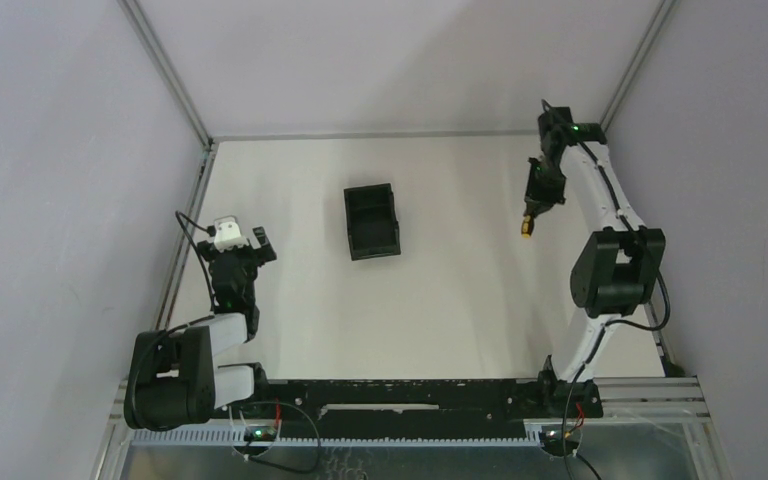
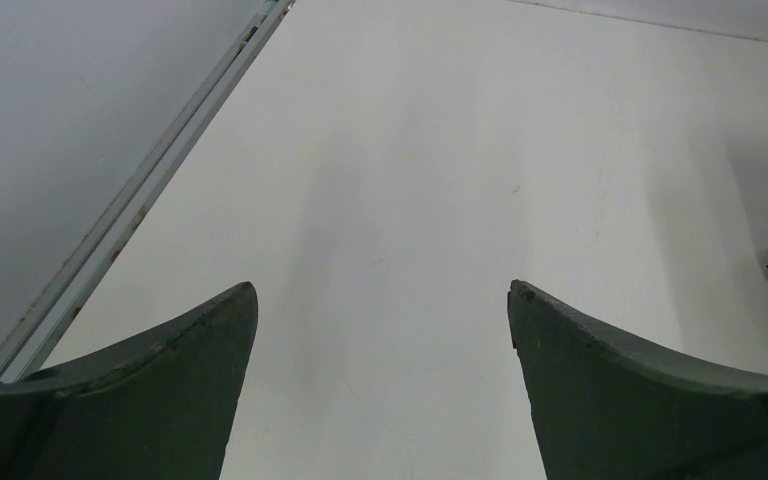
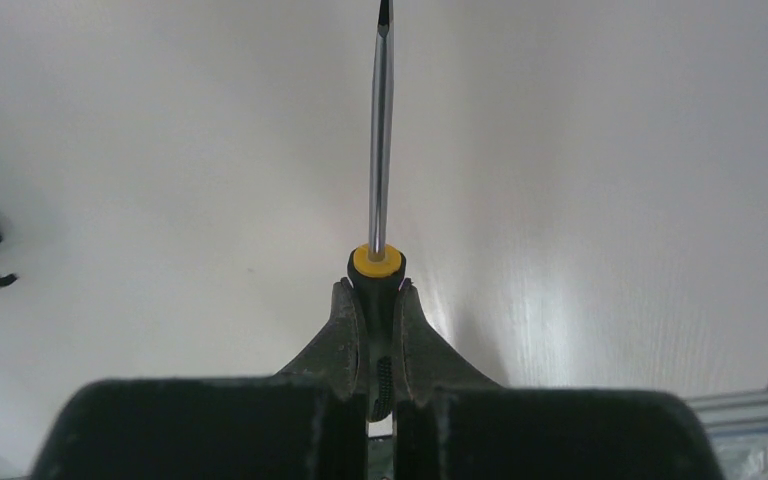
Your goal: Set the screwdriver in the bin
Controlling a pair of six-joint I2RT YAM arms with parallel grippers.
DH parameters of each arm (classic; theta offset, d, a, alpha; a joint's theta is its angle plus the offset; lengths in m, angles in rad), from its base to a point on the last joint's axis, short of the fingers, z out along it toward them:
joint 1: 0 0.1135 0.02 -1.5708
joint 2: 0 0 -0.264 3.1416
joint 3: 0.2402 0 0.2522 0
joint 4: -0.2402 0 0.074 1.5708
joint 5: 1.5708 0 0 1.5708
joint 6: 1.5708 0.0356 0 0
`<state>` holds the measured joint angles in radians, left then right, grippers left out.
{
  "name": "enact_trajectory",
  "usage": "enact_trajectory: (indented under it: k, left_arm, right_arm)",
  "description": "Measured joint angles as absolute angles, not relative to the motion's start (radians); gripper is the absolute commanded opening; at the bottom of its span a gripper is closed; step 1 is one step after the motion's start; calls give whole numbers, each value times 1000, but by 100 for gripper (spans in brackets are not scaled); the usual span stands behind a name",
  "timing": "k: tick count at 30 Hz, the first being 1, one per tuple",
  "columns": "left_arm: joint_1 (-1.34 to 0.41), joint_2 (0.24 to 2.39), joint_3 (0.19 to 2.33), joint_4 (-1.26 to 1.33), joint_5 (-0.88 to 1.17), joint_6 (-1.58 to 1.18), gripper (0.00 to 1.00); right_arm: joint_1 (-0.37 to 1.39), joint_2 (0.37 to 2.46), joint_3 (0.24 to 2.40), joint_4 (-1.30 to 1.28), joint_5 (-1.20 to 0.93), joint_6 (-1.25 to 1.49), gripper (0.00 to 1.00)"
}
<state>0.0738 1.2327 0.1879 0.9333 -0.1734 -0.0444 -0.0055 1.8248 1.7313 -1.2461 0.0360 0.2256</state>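
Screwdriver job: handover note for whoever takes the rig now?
Left gripper: open, empty, over the bare table at near left.
Right gripper: shut on the handle of the screwdriver, shaft pointing straight out ahead.
Bin: empty, mid-table, well to the left of the right gripper.
Done: grasp. Left: carry the screwdriver over the bin and release.

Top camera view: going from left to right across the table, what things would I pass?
left gripper → bin → screwdriver
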Motion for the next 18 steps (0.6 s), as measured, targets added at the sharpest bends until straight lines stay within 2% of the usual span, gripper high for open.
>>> enact_trajectory:
  k: [6, 13, 18]
  left_arm:
    - [74, 1233, 188, 933, -173, -44, 100]
    - [74, 1233, 188, 933, -173, -44, 100]
    - [74, 1233, 188, 933, -173, -44, 100]
  right_arm:
    - [228, 1956, 1927, -1236, 41, 261, 0]
    - [524, 2256, 2352, -1226, -5, 265, 0]
    - [678, 2297, 2393, -1118, 26, 209, 0]
